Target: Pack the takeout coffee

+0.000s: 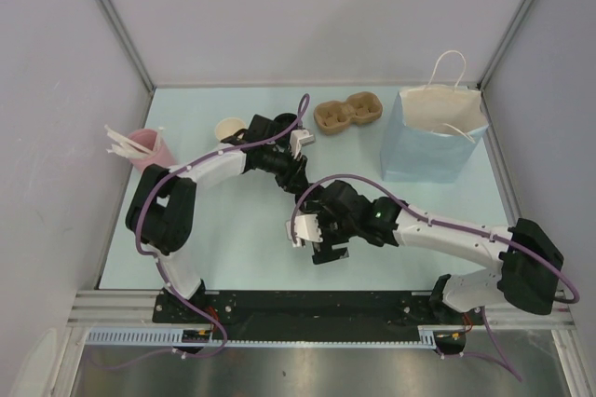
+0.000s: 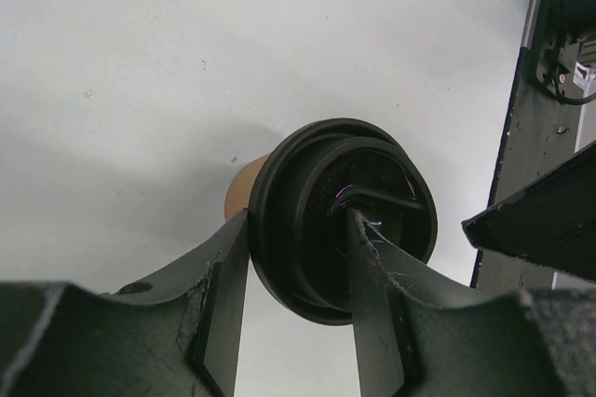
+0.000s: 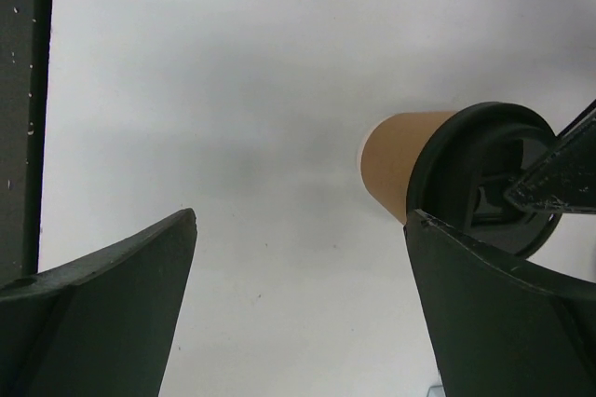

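While I watch the left wrist view, my left tool (image 2: 298,220) is clamped on the takeout coffee (image 2: 317,169). One finger (image 2: 223,294) presses the outside of the lid's rim and the other lies across the lid's top, so the grip is on the lid end. The cup's tan body shows only as a sliver behind the black lid (image 3: 466,150), which faces the camera. Pale worktop (image 1: 233,248) lies beyond it with a soft shadow; I cannot tell whether the cup's base touches it.

Over on the right wrist view, my right tool (image 3: 300,220) stands wide open with nothing between its fingers. The coffee sits just beyond its right-hand finger (image 3: 494,313), tan body angled away, and a finger of the left tool crosses the lid.

From the overhead camera, both wrists meet near the middle of the worktop and hide the cup beneath them. At the back right stands a blue paper bag (image 1: 433,141) with white handles, a cardboard cup carrier (image 1: 347,115) just left of it. An open tan cup (image 1: 230,129) sits further left, and a pink cup of white stirrers (image 1: 144,147) is near the left edge.
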